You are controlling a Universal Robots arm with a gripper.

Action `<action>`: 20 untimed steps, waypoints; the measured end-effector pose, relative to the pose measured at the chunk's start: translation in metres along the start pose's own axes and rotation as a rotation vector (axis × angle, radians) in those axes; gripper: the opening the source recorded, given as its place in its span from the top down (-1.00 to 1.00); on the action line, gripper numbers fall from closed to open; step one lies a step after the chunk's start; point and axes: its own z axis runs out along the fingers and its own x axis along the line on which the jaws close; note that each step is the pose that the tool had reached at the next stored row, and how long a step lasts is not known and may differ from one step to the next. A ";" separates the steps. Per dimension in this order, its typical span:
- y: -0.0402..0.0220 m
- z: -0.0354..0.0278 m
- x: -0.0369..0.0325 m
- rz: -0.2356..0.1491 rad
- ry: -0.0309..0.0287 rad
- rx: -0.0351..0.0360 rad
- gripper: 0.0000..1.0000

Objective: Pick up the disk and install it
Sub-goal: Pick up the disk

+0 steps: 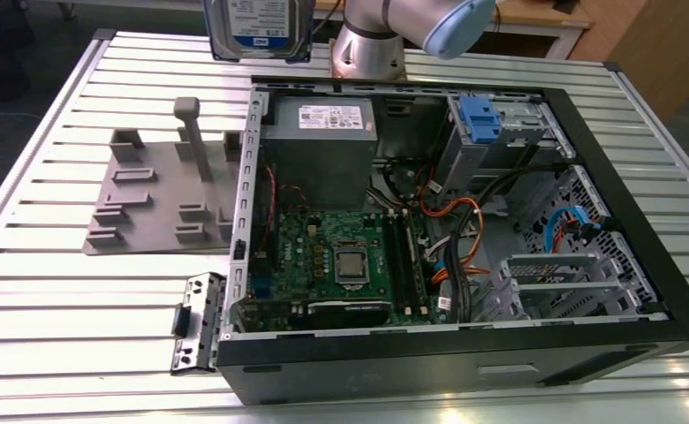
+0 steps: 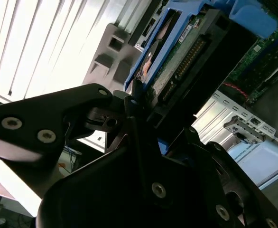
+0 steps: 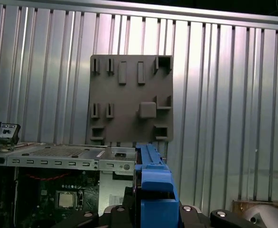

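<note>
Tabletop: slatted metal tabletop, carrying the plate, the bracket and the case.
Fixture plate: grey plate with raised blocks and one upright post. It lies flat at the exterior view's left, just beside the case.
Bracket: small silver bracket stands against the case's near corner on the exterior view's left.
Disk: the disk is held aloft at the top of the exterior view, label side to the camera. It is clear of the tabletop and outside the case, above the case's far left corner.
Gripper: the gripper pinches the disk. In both wrist views the blue side rail sits clamped between the black fingers.
Case: open computer case lies on its side with the interior exposed.
Power supply: grey box with a white sticker, in the case's far left corner.
Motherboard: green board, on the near side of the power supply.
Arm: silver and pale-blue arm stands behind the case's far edge.
Latch: blue plastic latch on a silver cage, toward the case's far right.
Cables: orange and black cables run between the motherboard and the cage.
</note>
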 end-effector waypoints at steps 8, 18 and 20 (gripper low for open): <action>-0.0284 0.0001 0.0074 0.000 -0.0002 -0.0033 0.28; -0.0646 0.0011 0.0167 0.000 -0.0005 -0.0069 0.28; -0.0707 0.0014 0.0186 0.000 -0.0006 -0.0075 0.28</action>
